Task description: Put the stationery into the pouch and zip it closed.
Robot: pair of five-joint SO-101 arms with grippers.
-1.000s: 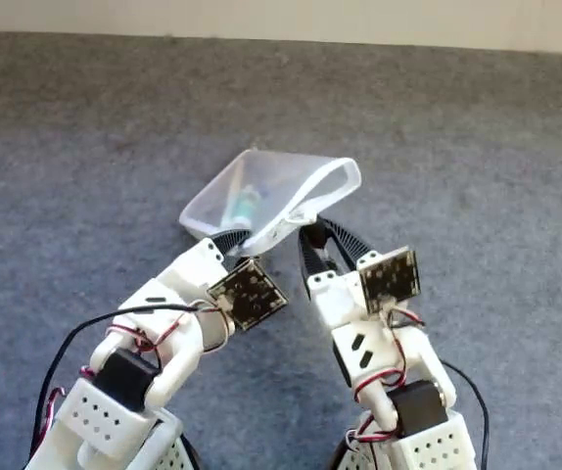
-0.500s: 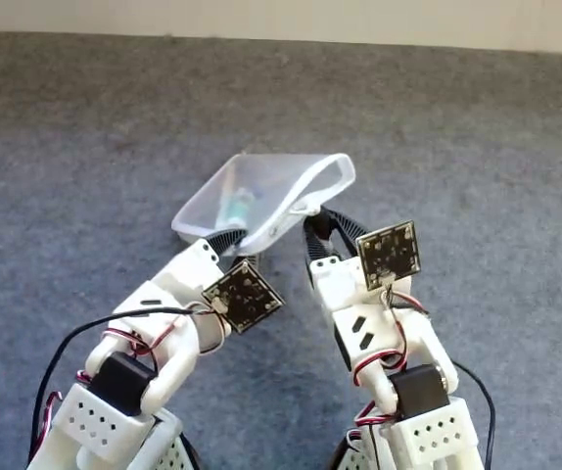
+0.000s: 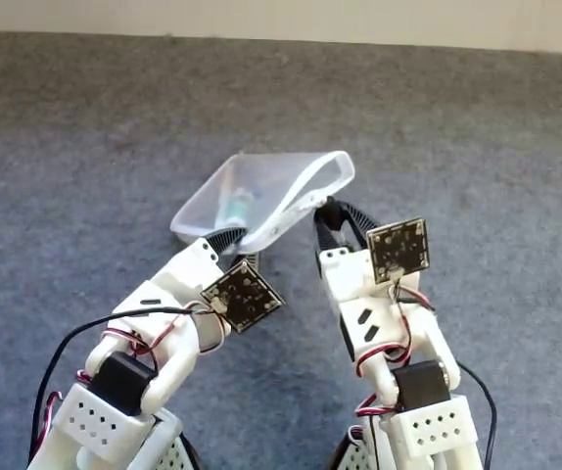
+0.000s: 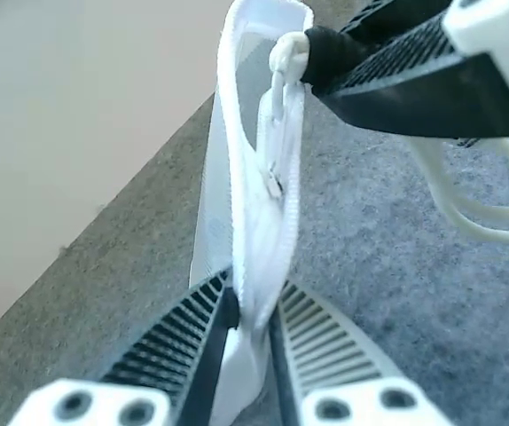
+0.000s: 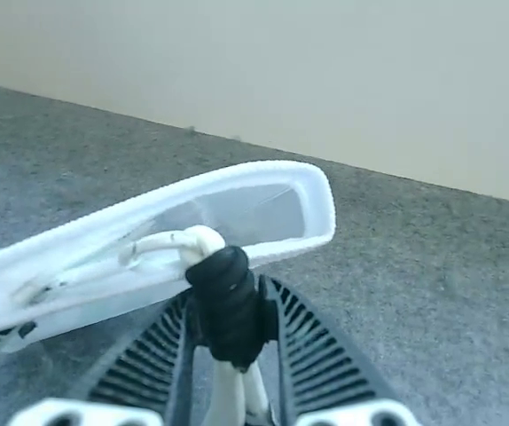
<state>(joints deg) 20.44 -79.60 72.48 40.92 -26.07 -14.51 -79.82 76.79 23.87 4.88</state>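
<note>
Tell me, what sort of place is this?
Probably a small lab or hobby bench, not a factory: two little white arms with bare wires and circuit boards, a grey carpet-like tabletop, a plain pale wall. The left tool holds a clear pouch; the right tool grips its zip pull.

Carpet (image 3: 457,127) free beyond pouch (image 3: 266,186), left pincer (image 3: 228,238) and right pincer (image 3: 329,211) crowding near edge.

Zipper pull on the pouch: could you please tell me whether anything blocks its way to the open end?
Nothing visible does: the white zipper pull faces bare track to the translucent white pouch's open end, and the right tool grips its black-beaded cord.
</note>
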